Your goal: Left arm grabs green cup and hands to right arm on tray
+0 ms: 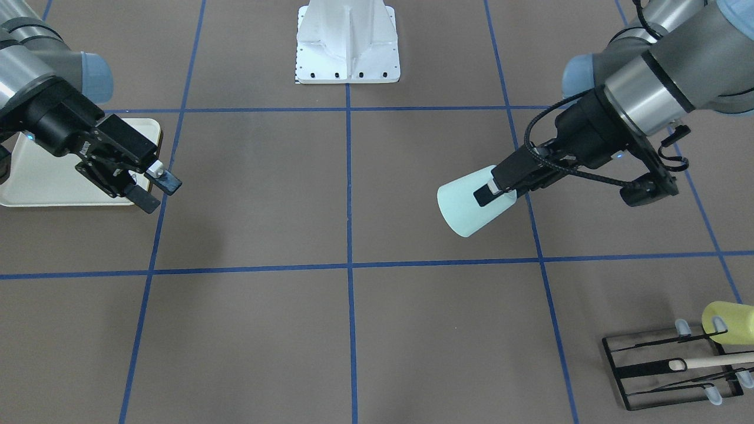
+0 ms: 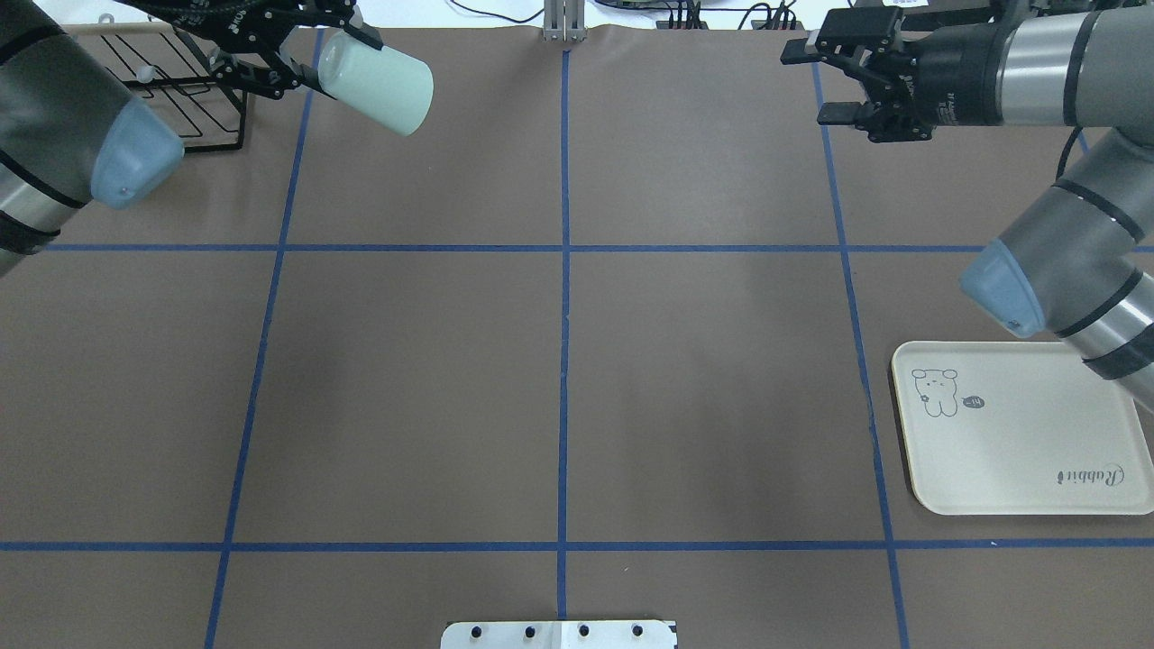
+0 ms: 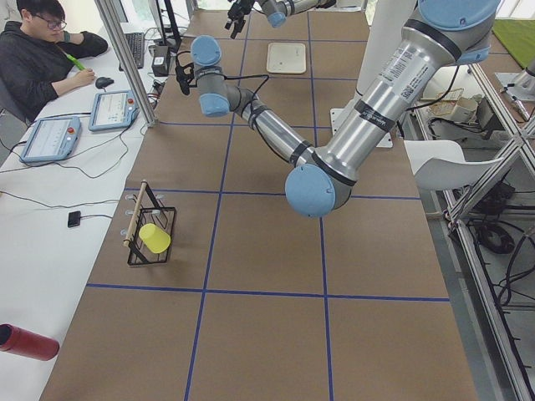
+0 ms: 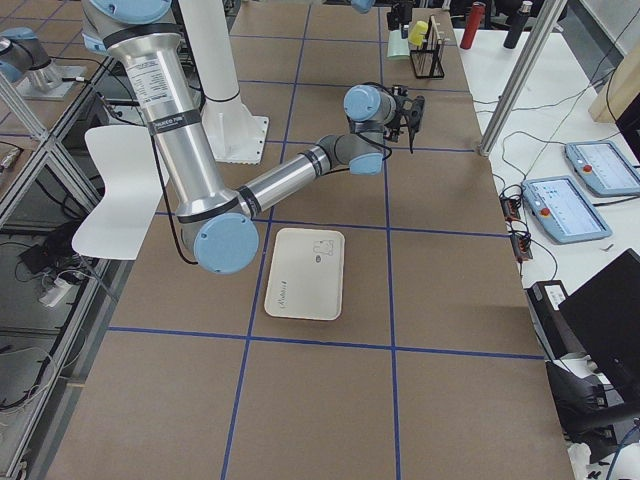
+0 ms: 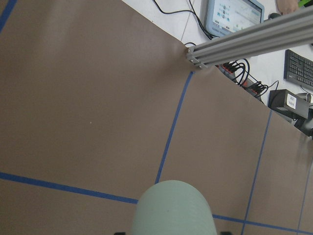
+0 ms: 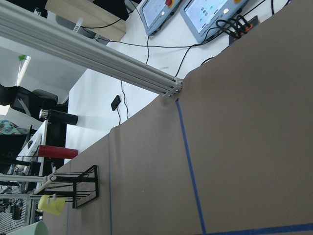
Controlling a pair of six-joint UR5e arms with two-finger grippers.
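The pale mint-green cup lies sideways in the air, held by its base in my left gripper, which is shut on it above the table. In the overhead view the cup and left gripper are at the far left, next to the rack. The left wrist view shows the cup's side at the bottom. My right gripper is open and empty, in the air beyond the tray's edge; it also shows in the overhead view. The cream tray with the bunny drawing lies flat at the near right, with nothing on it.
A black wire rack stands at the table's far left corner with a yellow-green cup and a wooden stick on it. The white robot base is at the near middle. Blue tape lines grid the brown table. An operator sits at the side desk.
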